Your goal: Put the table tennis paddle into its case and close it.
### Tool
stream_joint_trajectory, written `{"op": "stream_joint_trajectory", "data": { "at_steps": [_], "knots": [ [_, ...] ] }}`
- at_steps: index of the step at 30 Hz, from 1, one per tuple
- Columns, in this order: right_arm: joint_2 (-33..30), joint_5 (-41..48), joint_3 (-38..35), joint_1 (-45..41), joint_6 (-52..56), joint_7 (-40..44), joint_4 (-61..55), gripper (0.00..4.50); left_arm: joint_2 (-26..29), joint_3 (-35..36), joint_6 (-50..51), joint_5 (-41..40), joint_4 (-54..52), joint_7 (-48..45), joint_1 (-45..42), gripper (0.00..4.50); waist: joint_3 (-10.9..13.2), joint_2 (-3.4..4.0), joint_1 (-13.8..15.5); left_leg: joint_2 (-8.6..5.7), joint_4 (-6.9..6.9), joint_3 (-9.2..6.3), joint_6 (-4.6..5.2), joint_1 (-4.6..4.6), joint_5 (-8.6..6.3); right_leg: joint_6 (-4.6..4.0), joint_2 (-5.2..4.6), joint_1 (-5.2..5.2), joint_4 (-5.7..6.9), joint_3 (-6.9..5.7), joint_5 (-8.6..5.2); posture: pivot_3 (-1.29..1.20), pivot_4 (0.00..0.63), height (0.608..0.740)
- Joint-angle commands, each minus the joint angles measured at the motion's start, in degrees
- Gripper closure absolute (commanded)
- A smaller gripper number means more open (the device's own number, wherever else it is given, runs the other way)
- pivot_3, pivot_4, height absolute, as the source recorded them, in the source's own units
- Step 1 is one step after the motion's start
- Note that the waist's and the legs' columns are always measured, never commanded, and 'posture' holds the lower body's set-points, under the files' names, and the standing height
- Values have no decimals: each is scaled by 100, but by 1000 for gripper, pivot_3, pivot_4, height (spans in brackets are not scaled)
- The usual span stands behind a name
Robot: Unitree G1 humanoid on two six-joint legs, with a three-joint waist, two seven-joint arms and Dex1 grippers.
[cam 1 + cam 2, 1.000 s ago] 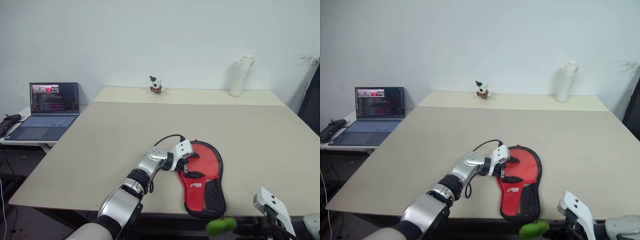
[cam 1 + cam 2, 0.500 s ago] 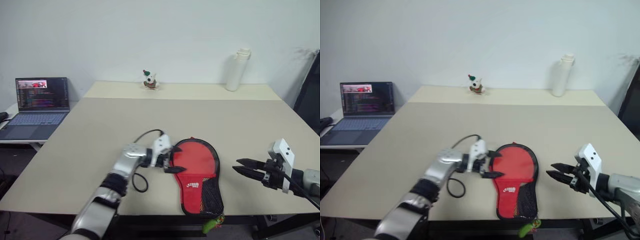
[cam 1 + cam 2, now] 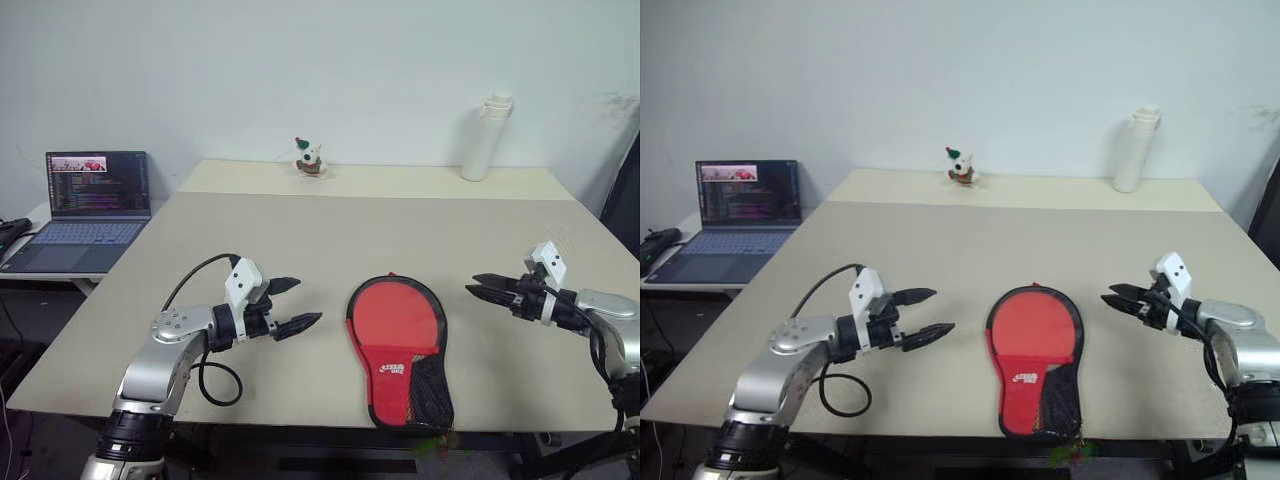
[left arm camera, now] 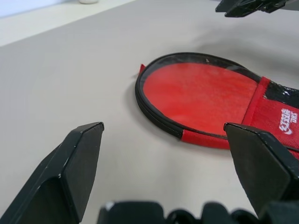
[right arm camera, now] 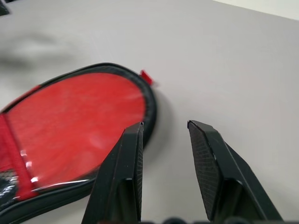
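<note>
Case flat on the beige bench, near the front edge, roughly midway between the two arms; red side up, rounded end toward the far side, narrow end with white logo and black mesh pocket toward the front edge. Black zip edging around the rounded part; small red tab at its far rim. Paddle not separately distinguishable; cannot tell whether inside the case.

Left end effector raised above the bench, left of the case and apart from it, pointing toward it; fingers spread wide, nothing held.

Right end effector raised above the bench, right of the case and apart from it, pointing inward; fingers partly apart with a narrow gap, nothing between them.

White bottle upright at the far right of the bench. Small figurine at the far middle. Open laptop on a side table to the left, screen lit.
</note>
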Motion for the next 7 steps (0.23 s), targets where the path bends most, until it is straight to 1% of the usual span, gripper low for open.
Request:
{"op": "stream_joint_trajectory", "data": {
  "at_steps": [1,3,7],
  "knots": [
    [-160,-20,-134,0,-120,186,-142,2868,4,-119,-111,-66,-38,-16,-85,0,0,0,-13,0,0,1,0,1,0,0,0,0,0,1,0,0,150,740],
    [-201,22,-165,169,26,187,-445,2868,34,-149,-184,-38,67,-35,-62,0,0,1,-21,2,-1,0,0,2,0,-1,0,0,2,0,0,0,150,740],
    [-519,102,-262,444,345,323,-890,2868,-47,-223,-283,18,303,73,-302,0,2,5,-12,4,-1,-4,0,2,0,-1,2,0,5,-2,0,0,150,740]
  ]
}}
